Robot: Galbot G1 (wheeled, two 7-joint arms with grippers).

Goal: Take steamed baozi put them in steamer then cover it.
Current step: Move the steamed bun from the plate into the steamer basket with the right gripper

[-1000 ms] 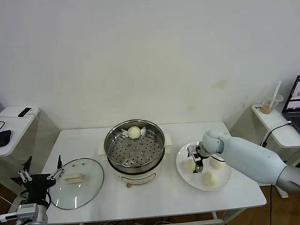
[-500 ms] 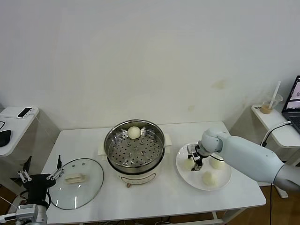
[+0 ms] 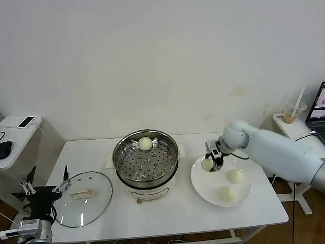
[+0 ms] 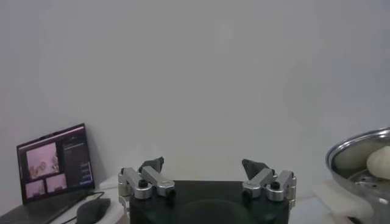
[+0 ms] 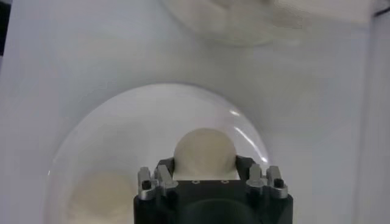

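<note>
- The steamer (image 3: 145, 159) is a round, shiny steel basket with a floor full of small holes, sitting on a white cooker base at the middle of the white table (image 3: 167, 216).
- One smooth, cream-white baozi (image 3: 145, 143) lies inside the steamer, against its far wall.
- To the right of the steamer, just beside it, sits a flat white round plate (image 3: 203, 187); two more buns (image 3: 235, 176) rest on it, well apart from the steamer.
- The right gripper (image 3: 212, 161) hangs over the plate's edge nearest the steamer, clenched around a fourth bun, the held baozi (image 3: 207, 164); the wrist view shows this bun (image 5: 205, 154) pinched between the two fingers and raised above the plate.
- The gripper body hides the lower part of the held bun in the wrist view, and one plate bun (image 5: 100, 196) is cut off at the picture edge.
- The cover (image 3: 83, 198), clear glass with a metal rim and cream oblong handle, lies flat on the table left of the steamer.
- The left gripper (image 3: 44, 189) waits beyond the cover, off the table's left edge, its fingers (image 4: 152, 165) spread wide and holding nothing.
</note>
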